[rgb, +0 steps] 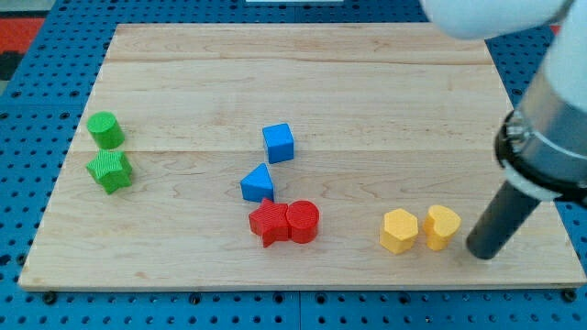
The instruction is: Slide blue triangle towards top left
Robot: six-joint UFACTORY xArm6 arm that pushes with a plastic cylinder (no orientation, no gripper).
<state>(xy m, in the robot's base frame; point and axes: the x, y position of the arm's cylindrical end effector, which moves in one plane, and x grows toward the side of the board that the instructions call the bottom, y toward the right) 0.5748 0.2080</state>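
Observation:
The blue triangle [258, 183] lies near the middle of the wooden board [303, 73]. A blue cube [278, 143] sits just above and right of it. A red star [269, 221] and a red cylinder [303, 221] touch each other just below the triangle. My tip [482, 252] rests at the board's lower right, far to the right of the triangle and just right of the yellow heart [442, 226].
A yellow hexagon [399, 230] sits beside the yellow heart at the lower right. A green cylinder [105, 129] and a green star [110, 170] stand at the view's left. The board rests on a blue pegboard [27, 137].

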